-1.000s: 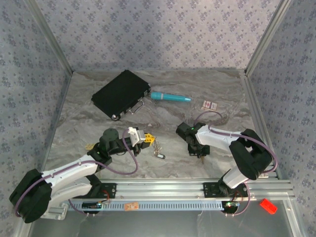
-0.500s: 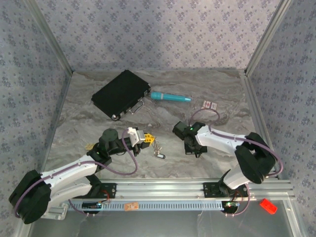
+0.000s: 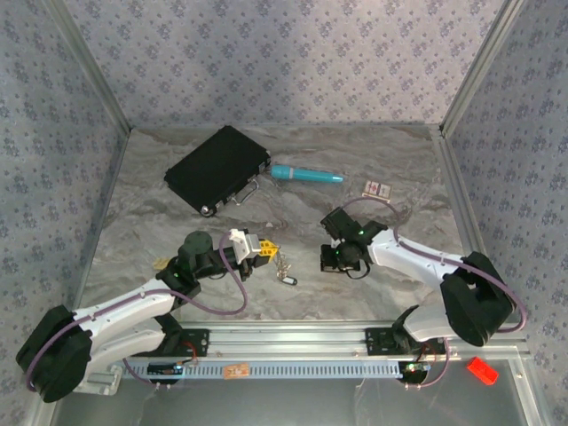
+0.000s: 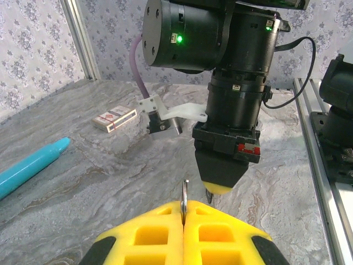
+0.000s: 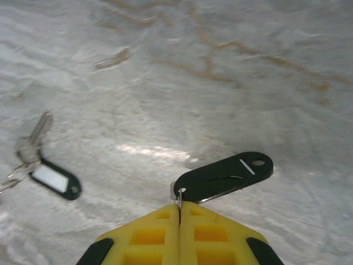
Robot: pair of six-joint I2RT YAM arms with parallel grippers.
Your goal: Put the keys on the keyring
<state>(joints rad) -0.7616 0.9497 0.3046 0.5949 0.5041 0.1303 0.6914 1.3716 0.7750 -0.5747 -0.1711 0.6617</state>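
left gripper: jaws pressed together, pinching the keyring. Just a thin silvery edge stands upright out of my yellow tips; the rest of the loop is hidden.
right gripper: jaws together too, nipping a small metal loop at the end of the dark key.
dark key: black, oblong. It runs away from my right tips, ahead and to the right, long axis slanted. Low over the worktop or on it, can't tell which.
other keys: a silver one plus a labelled black tag, bunched on the worktop, ahead and well to the left of my right gripper and just beside my left tips. Can't tell whether they are joined to the keyring.
key relation: left gripper points nearly level, right one mostly down. From my left gripper, the right one hangs straight ahead and well below the keyring edge, near but apart. The keyring shows edge-on, so its flat plane runs toward my right gripper.
nearer arm: right already has the dark key, so it does the carrying; left only needs to hold steady.
step (my read): bringing the dark key to the keyring, not yet on.
next move needs: the key's small loop to meet the keyring's opening, which I can't see.
risk: thin metal twisting in either pinch.
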